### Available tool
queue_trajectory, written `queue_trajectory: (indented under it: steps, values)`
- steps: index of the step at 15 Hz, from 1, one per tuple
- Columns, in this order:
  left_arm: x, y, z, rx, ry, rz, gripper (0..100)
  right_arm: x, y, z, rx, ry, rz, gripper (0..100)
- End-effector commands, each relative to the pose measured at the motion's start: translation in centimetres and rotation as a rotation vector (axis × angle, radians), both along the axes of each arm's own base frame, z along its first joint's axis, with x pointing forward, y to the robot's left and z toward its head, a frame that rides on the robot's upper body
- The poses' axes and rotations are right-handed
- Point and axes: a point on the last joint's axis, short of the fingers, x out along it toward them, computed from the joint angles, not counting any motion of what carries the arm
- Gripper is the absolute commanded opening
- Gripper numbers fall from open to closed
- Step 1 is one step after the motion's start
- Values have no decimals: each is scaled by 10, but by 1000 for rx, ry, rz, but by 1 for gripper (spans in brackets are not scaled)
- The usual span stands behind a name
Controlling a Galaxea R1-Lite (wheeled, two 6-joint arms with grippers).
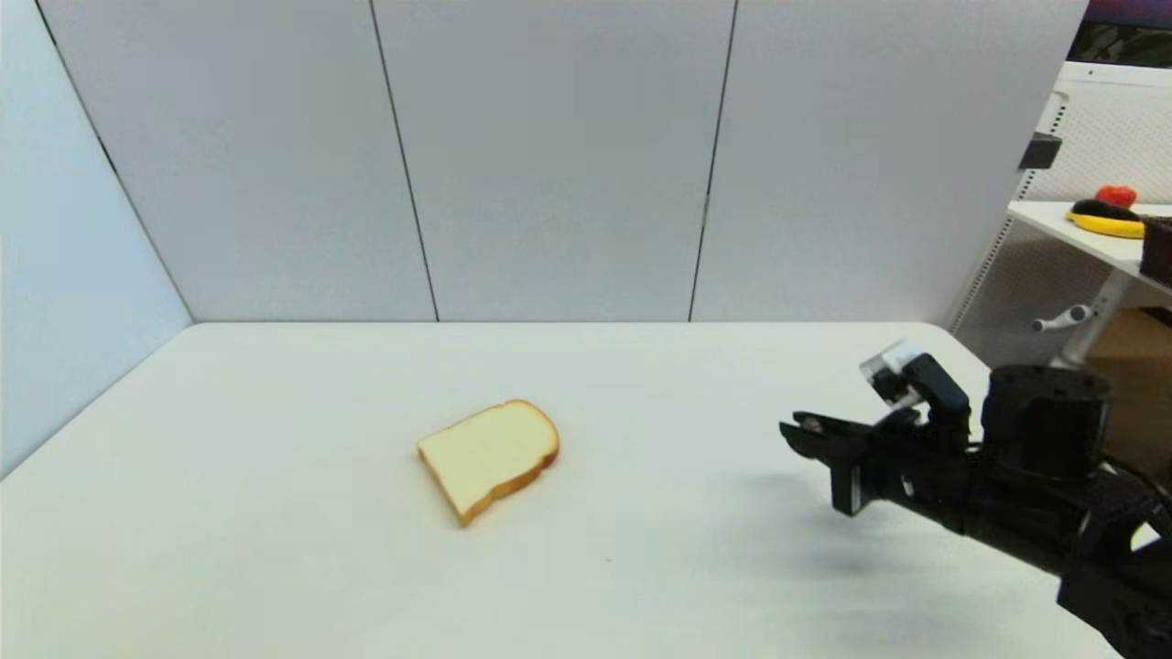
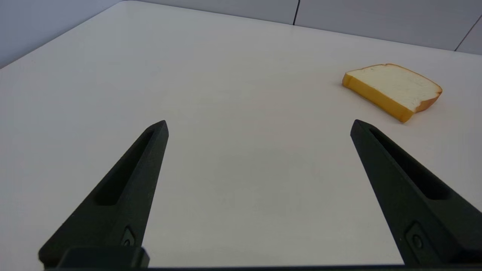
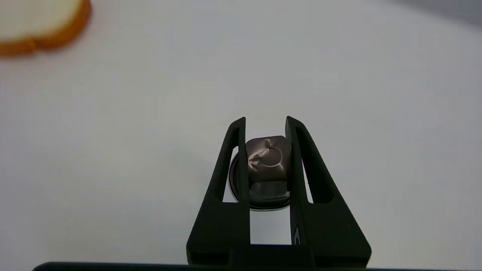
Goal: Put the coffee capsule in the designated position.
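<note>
The coffee capsule (image 3: 268, 160), dark grey-brown with a dented top and a black flared rim, sits pinched between my right gripper's (image 3: 265, 130) two fingers. In the head view that right gripper (image 1: 810, 430) hovers above the right side of the white table (image 1: 275, 549), fingertips pointing left, with a speck of the coffee capsule (image 1: 810, 424) showing at the tips. A bread slice (image 1: 490, 455) lies flat near the table's middle, well left of the gripper. My left gripper (image 2: 260, 126) is open over bare table, with the bread slice (image 2: 393, 89) ahead of one finger.
Grey wall panels (image 1: 549, 156) close off the table's back and left sides. A side shelf (image 1: 1090, 233) beyond the table's right edge carries a yellow banana (image 1: 1106, 222) with dark and red items. The right arm's shadow falls on the table under it.
</note>
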Motion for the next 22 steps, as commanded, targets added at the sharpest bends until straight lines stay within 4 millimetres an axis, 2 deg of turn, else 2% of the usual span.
queue_trajectory:
  steps: [1,6,9,15,19,22]
  values:
    - [0,0,0,-1,1,0,100,59,55,16,10,11,106,0]
    - [0,0,0,-1,1,2,100,90,123,-6,30,7,230,0]
    - [0,0,0,-1,1,0,100,103,153,-7,50,-31,274,0]
    - [0,0,0,-1,1,0,100,109,188,-28,56,-36,331,0]
    - [0,0,0,-1,1,2,100,109,203,-38,67,-21,350,0]
    - [0,0,0,-1,1,0,100,111,206,-40,68,-24,348,0]
